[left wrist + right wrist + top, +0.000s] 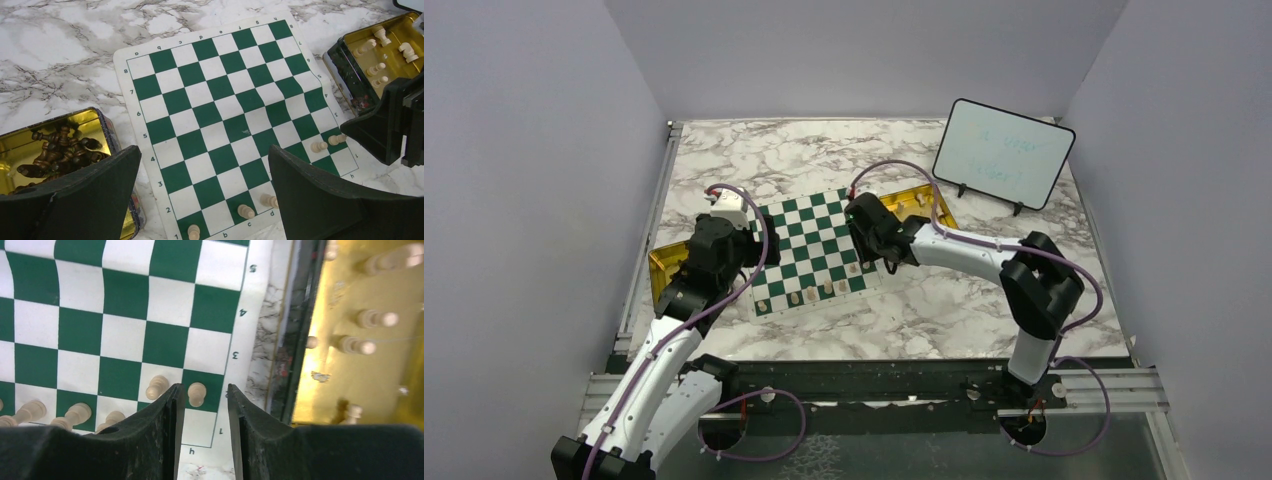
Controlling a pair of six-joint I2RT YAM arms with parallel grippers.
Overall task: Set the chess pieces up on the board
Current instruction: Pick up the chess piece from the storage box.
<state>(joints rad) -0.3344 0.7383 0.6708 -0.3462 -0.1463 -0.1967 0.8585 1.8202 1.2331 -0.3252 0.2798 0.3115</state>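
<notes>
right gripper (204, 387) partly open, cream pawn (196, 394) standing ungripped between its tips on the board (125, 300); left gripper (204, 151) wide open, empty.

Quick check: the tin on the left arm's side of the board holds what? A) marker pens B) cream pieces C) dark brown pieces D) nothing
C: the left wrist view shows dark brown pieces heaped in the gold tin beside the board; the cream pieces lie in the other tin.
</notes>
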